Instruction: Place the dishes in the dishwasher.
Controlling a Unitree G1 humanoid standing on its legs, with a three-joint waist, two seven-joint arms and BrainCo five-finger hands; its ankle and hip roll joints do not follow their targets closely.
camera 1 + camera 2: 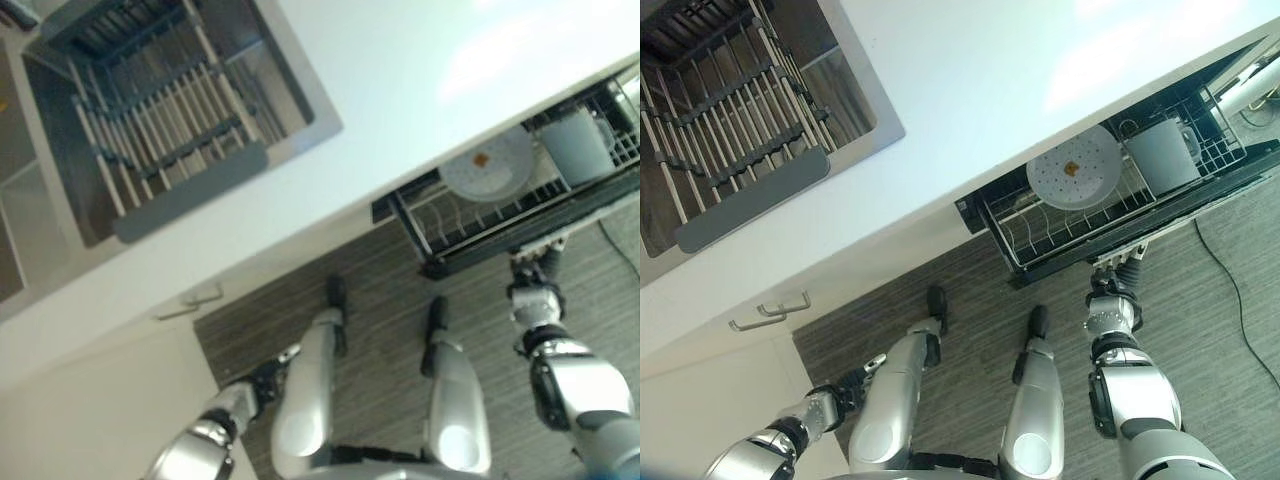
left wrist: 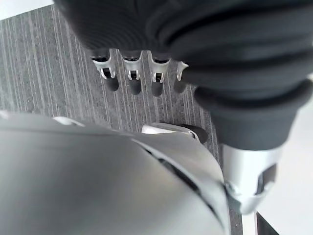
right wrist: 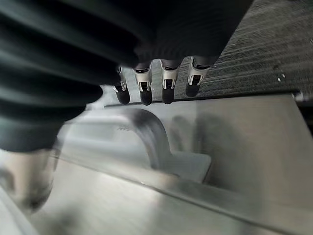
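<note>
— Where, the dishes?
— Lying in the pulled-out dishwasher rack [image 1: 1080, 240] under the white desk [image 1: 1040, 90]: round white plate [image 1: 1073, 168], grey pot [image 1: 1162, 155] beside it.
— And the hands?
— Right hand [image 1: 1118, 275] at the rack's front edge, fingers [image 3: 167, 85] straight. Left hand [image 1: 262, 378] low over the floor [image 1: 970, 280], fingers relaxed, holding nothing.

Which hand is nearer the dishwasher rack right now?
Right. The right hand is at the front edge of the dishwasher rack; the left hand hangs low beside the cabinet, far from it.
</note>
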